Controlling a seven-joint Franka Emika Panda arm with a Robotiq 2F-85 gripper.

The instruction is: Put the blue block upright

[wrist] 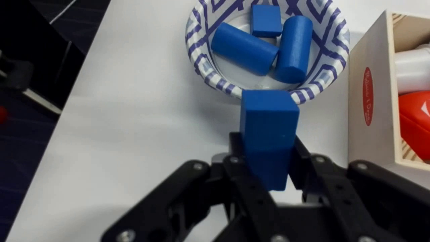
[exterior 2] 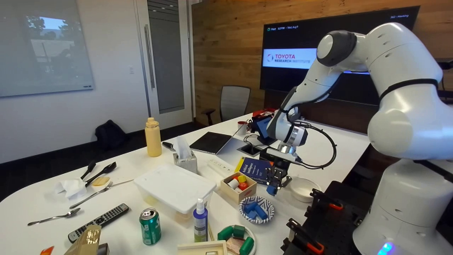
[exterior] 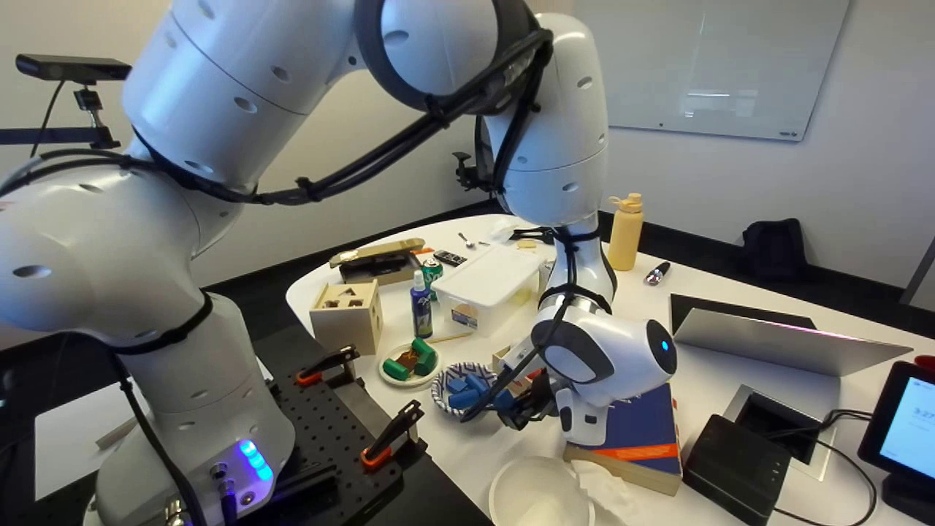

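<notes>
A rectangular blue block (wrist: 271,127) is held between the fingers of my gripper (wrist: 265,154) in the wrist view. The fingers press on its two sides, and its lower part is partly hidden by a finger. In an exterior view the block (exterior 2: 271,190) hangs under the gripper (exterior 2: 277,179), above the white table. It is beside the patterned bowl (exterior 2: 271,209), not over its middle. The bowl (wrist: 210,75) holds two blue cylinders (wrist: 243,48) and a blue cube-like piece (wrist: 266,19). The block's exact tilt and height above the table are hard to tell.
A wooden box (wrist: 373,141) with red, white and yellow shapes stands beside the bowl. A white bowl (exterior 2: 300,194) and a blue book (exterior 2: 256,170) are near the gripper. Orange-tipped clamps (exterior: 394,435) line the black base plate. A lidded plastic container (exterior 2: 173,184) stands farther off.
</notes>
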